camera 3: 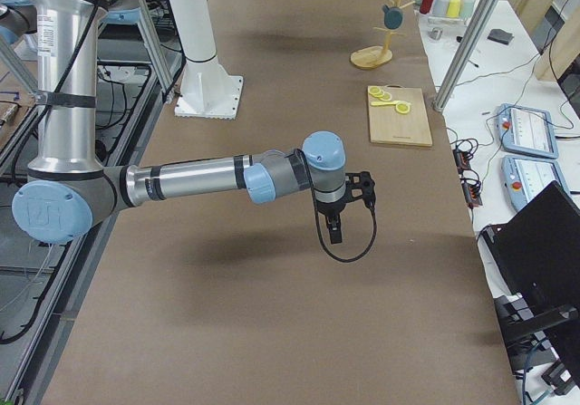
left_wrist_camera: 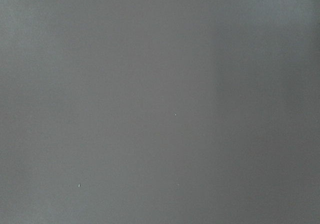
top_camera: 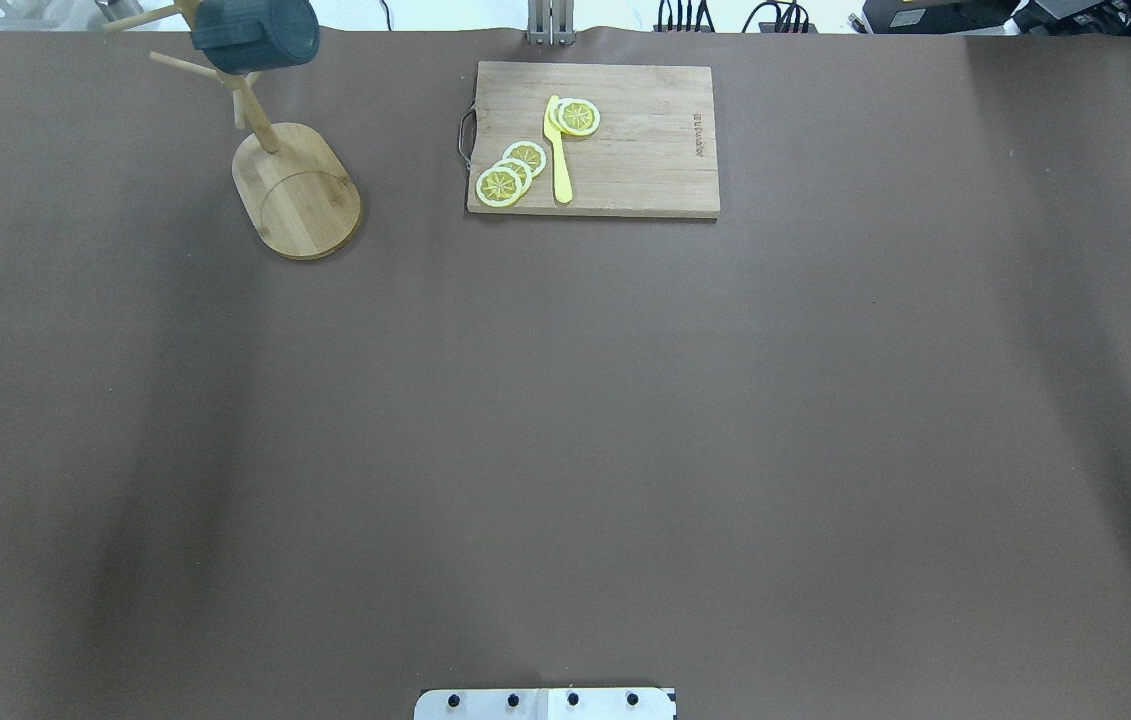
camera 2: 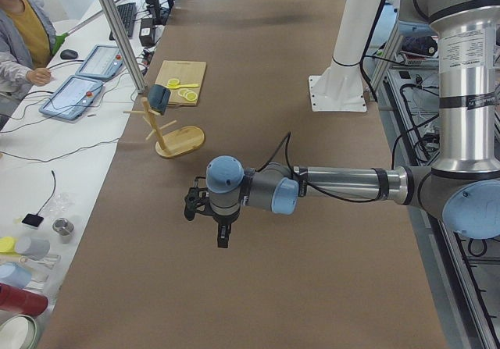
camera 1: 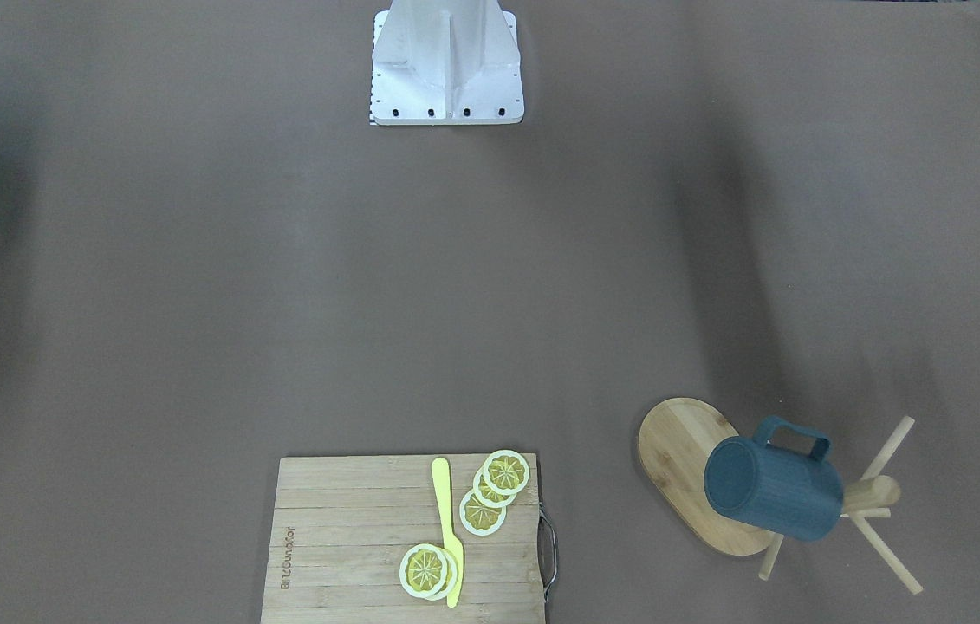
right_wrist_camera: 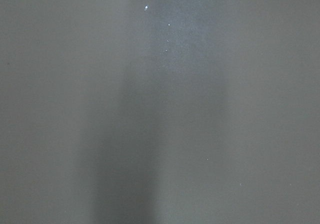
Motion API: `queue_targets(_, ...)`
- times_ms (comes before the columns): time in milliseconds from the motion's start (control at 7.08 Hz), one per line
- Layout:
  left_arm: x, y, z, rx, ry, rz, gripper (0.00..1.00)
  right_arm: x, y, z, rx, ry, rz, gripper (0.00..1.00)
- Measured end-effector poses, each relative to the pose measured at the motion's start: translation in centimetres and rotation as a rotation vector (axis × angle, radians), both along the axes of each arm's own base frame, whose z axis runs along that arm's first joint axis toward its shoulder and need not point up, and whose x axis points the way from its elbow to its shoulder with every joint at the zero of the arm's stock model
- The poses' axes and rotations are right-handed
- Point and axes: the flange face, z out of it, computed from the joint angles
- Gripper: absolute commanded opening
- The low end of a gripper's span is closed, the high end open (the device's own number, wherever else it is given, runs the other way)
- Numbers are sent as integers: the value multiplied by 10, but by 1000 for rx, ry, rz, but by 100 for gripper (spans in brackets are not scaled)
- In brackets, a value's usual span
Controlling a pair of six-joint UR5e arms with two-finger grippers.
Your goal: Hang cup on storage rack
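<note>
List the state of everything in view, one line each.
cup: hanging tilted on the storage rack.
storage rack: upright, holding the cup.
cutting board: flat on the table.
lemon slices: overlapping on the board.
knife: flat on the board.
left gripper: above table; open or shut unclear.
right gripper: above table; open or shut unclear.
</note>
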Motion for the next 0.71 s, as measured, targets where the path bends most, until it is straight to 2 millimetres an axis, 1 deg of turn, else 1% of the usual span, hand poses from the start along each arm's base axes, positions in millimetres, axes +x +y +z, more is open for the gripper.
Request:
queue_targets(141,-5,0,-7,-5,-16,18,97,0,1,1,-2,0,0,100)
queue_targets(283,-7,3,-7,-13,-18,27,97,0,2,2,-5,0,-1,100)
queue_targets(706,-6,14,4,-34,3,34,97,1,11,13,-27,-1,-1,100)
